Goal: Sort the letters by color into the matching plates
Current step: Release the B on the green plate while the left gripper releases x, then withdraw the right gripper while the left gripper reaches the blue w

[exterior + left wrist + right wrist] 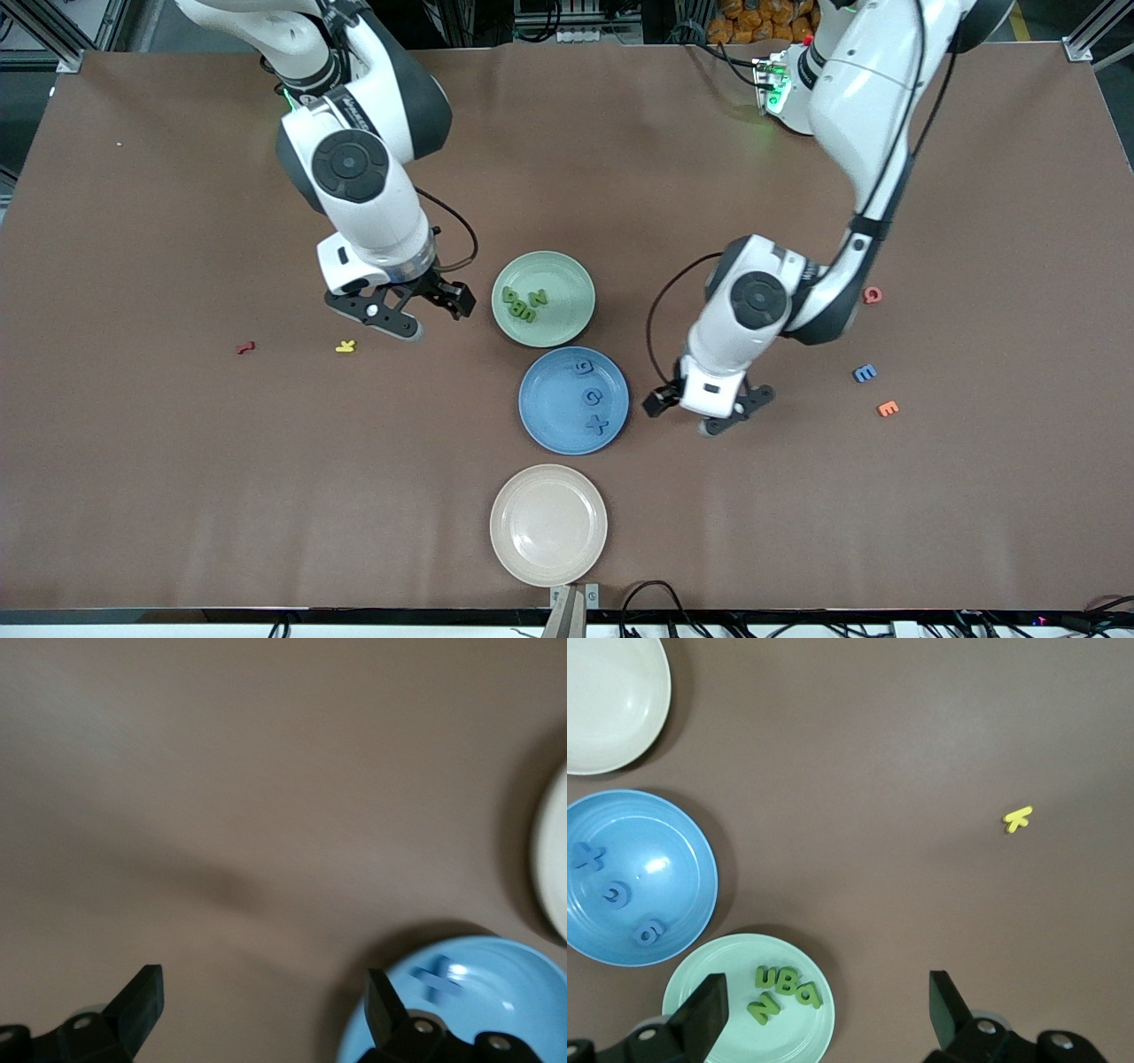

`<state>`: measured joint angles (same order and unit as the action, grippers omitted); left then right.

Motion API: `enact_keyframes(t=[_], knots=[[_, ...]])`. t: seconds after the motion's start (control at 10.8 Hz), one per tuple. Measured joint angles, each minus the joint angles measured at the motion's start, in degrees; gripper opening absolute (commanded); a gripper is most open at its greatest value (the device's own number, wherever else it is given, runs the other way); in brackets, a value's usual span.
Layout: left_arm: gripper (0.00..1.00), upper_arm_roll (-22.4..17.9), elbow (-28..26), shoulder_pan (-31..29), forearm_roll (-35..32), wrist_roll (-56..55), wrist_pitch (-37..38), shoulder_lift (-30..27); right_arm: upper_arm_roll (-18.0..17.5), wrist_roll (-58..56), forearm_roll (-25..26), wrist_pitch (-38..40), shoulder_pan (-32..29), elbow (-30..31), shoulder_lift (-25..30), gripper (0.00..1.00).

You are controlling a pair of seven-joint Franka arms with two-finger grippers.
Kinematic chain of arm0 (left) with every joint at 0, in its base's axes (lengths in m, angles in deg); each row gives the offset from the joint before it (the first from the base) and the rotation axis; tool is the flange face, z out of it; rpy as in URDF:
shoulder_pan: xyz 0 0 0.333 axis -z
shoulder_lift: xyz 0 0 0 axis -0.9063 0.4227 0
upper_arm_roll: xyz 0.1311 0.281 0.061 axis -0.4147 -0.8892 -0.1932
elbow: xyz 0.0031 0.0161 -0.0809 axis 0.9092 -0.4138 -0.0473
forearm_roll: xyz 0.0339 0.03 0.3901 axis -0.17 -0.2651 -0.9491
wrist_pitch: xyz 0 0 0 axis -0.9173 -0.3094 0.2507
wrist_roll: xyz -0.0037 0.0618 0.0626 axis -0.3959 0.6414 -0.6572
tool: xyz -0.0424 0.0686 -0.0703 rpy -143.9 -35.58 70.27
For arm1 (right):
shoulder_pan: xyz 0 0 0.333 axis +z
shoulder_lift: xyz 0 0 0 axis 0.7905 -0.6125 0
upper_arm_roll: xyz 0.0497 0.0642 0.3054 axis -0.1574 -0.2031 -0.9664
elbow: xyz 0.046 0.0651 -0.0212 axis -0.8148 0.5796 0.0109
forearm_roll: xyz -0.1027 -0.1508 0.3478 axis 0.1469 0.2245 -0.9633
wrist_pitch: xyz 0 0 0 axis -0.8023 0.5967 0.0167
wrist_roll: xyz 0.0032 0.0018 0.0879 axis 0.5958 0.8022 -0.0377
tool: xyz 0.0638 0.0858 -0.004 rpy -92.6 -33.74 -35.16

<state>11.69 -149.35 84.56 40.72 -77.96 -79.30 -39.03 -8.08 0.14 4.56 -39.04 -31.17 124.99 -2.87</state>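
- Four dark green letters [521, 303] lie in the pale green plate [567, 282]; three blue letters [592, 397] lie in the blue plate [547, 409], nearer the front camera
- One blue letter E [865, 373] sits toward the left arm's end, beside an orange letter [888, 408]
- Left gripper [709, 409] hangs spread and empty beside the blue plate; right gripper [423, 312] hangs spread and empty beside the green plate, near a yellow letter [345, 346]

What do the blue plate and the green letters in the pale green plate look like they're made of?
Blue plate: probably plastic, smooth and slightly glossy, with a bright highlight on its surface. Green letters: likely foam, matte, thick-cut with no shine. Pale green plate: the same smooth look.
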Motion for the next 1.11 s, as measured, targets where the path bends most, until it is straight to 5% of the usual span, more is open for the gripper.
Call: enact_keyframes(t=[0.28,0.83,1.11], knots=[[1.00,-0.02,-0.59,-5.71,-0.05,6.29,6.82,-3.89,0.07,-6.43,-0.01,2.30,-2.92,-0.35,2.35,1.00],[1.00,-0.19,-9.13,-13.18,-0.19,18.19,7.44,-10.02,0.26,-20.38,-0.81,7.24,-9.22,-0.53,7.48,1.00],[1.00,-0.31,-12.90,-17.65,-0.48,24.28,8.55,-12.74,3.96,-29.45,-1.37,9.68,-9.92,-0.54,9.80,1.00]])
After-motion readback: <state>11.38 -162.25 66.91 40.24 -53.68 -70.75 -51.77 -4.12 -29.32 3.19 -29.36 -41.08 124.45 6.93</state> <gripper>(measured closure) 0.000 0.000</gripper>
